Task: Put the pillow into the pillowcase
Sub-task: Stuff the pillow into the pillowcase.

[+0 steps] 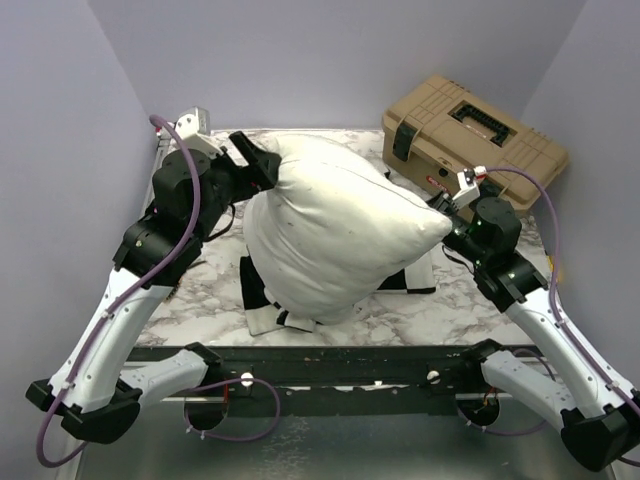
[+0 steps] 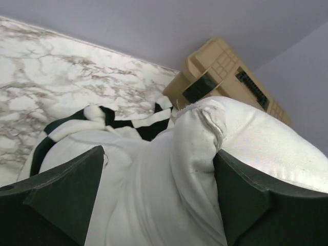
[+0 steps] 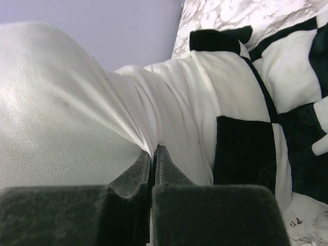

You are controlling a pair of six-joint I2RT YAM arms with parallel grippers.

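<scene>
Pillow [image 1: 340, 230] in tight right end effector [image 3: 152, 154]; left end effector [image 2: 156, 171] wide.

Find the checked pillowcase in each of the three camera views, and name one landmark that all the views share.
Top external: the pillowcase lies low in the centre, mostly hidden under the pillow.
Left wrist: the pillowcase shows centre-left, behind the pillow, on the marble table.
Right wrist: the pillowcase fills the right half, beside the pillow.
Shared landmark: the white pillow.
</scene>
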